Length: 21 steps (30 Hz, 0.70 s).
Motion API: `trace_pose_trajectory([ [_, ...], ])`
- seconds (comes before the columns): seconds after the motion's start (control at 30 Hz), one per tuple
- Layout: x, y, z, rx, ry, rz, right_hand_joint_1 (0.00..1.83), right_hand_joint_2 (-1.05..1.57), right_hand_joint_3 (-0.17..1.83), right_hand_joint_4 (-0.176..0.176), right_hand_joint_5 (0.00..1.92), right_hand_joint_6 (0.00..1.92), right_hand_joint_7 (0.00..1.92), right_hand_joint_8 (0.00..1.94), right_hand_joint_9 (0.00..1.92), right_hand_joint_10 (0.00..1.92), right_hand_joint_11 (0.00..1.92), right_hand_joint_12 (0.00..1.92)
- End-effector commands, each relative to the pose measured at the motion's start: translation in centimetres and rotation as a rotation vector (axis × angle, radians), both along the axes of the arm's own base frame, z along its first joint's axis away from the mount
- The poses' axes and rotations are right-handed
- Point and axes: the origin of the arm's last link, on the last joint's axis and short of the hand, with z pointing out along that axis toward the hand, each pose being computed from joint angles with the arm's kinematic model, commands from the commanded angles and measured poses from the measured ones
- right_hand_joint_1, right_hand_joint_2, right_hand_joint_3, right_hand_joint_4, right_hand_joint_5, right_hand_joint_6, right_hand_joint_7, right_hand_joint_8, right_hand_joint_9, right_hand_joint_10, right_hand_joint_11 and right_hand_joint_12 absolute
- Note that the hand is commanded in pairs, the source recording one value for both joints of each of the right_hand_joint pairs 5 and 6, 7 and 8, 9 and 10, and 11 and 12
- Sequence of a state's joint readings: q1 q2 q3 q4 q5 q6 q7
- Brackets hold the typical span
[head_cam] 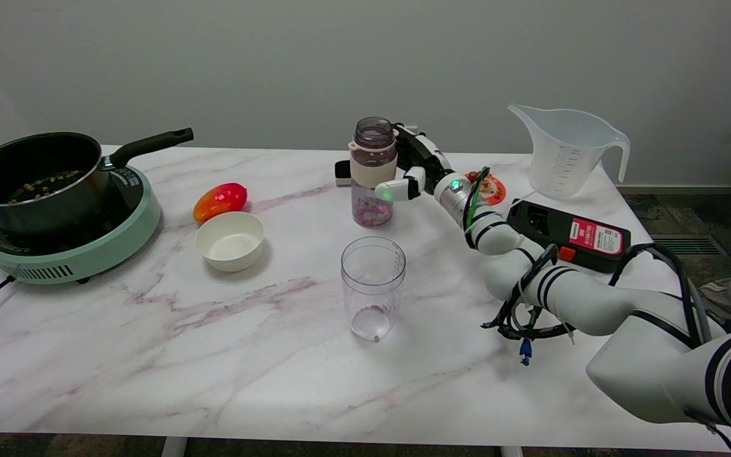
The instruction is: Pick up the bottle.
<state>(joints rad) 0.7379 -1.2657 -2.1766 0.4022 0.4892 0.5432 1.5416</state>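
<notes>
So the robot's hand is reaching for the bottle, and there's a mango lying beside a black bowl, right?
Nearly. The head view shows the right hand at the bottle, and the mango does lie beside a bowl, but that bowl is white, not black. The black thing is the pan on the cooker.

Glossy marbled table (150, 355), clear plastic bottle (372, 171), translucent plastic jug (565, 152), matt black pan (29, 178)
</notes>
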Motion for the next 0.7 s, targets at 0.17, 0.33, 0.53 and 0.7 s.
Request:
trace_pose_trajectory([
  [0.17, -0.86, 0.41, -0.37, 0.008, -0.006, -0.02, 1.29, -0.78, 1.23, 0.0, 0.23, 0.23, 0.62, 0.62, 0.46, 0.46, 0.38, 0.38],
  [0.33, -0.43, 0.23, -0.93, 0.028, -0.012, -0.007, 1.3, -0.78, 1.21, 0.0, 0.23, 0.23, 0.62, 0.62, 0.46, 0.46, 0.38, 0.38],
  [0.53, -0.35, 0.23, -0.69, 0.024, -0.011, -0.005, 1.36, -0.57, 1.01, 0.0, 0.23, 0.23, 0.66, 0.66, 0.51, 0.51, 0.33, 0.33],
  [0.7, -0.29, 0.2, -0.51, 0.021, -0.008, -0.006, 1.4, -0.36, 0.88, 0.0, 0.26, 0.26, 0.71, 0.71, 0.62, 0.62, 0.29, 0.29],
])
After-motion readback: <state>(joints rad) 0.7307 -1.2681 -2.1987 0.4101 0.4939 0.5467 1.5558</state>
